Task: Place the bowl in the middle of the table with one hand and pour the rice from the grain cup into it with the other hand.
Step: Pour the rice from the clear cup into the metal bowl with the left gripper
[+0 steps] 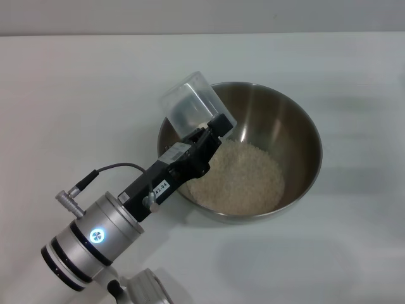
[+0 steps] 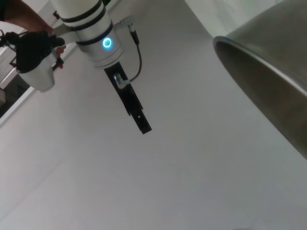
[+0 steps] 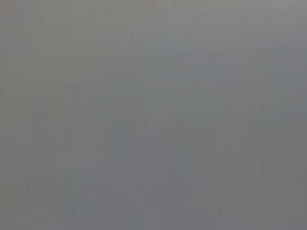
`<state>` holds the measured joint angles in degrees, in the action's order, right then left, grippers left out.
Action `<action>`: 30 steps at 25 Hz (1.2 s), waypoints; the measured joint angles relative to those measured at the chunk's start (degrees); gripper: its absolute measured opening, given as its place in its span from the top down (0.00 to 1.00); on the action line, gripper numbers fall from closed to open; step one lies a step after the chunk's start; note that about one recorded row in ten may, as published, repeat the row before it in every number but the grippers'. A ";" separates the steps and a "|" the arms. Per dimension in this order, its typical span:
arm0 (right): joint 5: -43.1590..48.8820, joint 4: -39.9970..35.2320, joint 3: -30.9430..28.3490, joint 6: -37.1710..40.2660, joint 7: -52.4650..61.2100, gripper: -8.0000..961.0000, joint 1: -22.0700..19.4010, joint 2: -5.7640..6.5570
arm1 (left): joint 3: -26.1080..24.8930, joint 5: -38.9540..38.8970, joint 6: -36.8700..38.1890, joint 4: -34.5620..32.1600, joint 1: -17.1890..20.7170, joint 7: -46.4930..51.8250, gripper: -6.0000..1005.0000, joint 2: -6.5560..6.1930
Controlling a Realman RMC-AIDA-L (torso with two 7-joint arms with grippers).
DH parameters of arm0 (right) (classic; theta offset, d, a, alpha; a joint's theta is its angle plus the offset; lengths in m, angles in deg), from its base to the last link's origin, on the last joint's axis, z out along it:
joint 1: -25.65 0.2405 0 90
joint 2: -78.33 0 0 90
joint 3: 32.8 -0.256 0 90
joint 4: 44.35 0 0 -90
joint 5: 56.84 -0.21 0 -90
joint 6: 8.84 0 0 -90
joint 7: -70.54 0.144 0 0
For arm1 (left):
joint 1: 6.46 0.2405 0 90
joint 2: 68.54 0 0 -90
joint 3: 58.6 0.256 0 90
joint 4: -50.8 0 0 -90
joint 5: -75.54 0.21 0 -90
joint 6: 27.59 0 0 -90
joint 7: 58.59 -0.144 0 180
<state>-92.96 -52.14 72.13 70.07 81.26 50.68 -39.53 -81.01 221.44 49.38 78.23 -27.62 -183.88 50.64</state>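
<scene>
The left claw (image 1: 212,136) is gripping the grain cup (image 1: 193,104) by its near edge, holding it tipped over the far-left rim of the stainless-steel mixing bowl (image 1: 297,123). The cup is looking empty, and the rice (image 1: 237,177) is lying as a heap in the bowl's bottom, just beyond and below the claw's tips. The bowl is sitting on the tabletop (image 1: 76,95) roughly at its middle, with the claw reaching in across the rim.

The main risk from here is the claw or the cup catching that rim as the arm is pulling back: the claw body is hanging very close over the steel edge, and a low or sideways retreat could be shoving the light bowl across the smooth tabletop or tipping rice out. A few grains may be clinging inside the clear cup, though the view is too unclear to be sure; righting it away from the bowl would be scattering them. The grip is also sitting on a thin plastic edge, so the cup could be slipping.

The right claw is appearing in the left wrist view.
</scene>
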 joint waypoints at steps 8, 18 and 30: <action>-0.17 -0.17 0.00 0.02 0.00 0.21 0.01 0.00 | 0.00 0.00 0.02 0.00 -0.01 0.19 0.92 0.00; -0.24 -0.30 0.00 0.02 0.00 0.21 0.52 -0.10 | -1.83 -0.62 0.07 0.43 -0.06 6.15 0.91 0.00; 0.13 -1.52 0.00 0.02 0.00 0.21 0.71 -0.18 | -8.61 -2.72 0.37 3.78 1.72 36.35 0.90 0.00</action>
<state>-92.83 -53.66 72.13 70.09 81.26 51.39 -39.71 -89.62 218.71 49.76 82.01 -25.90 -147.53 50.64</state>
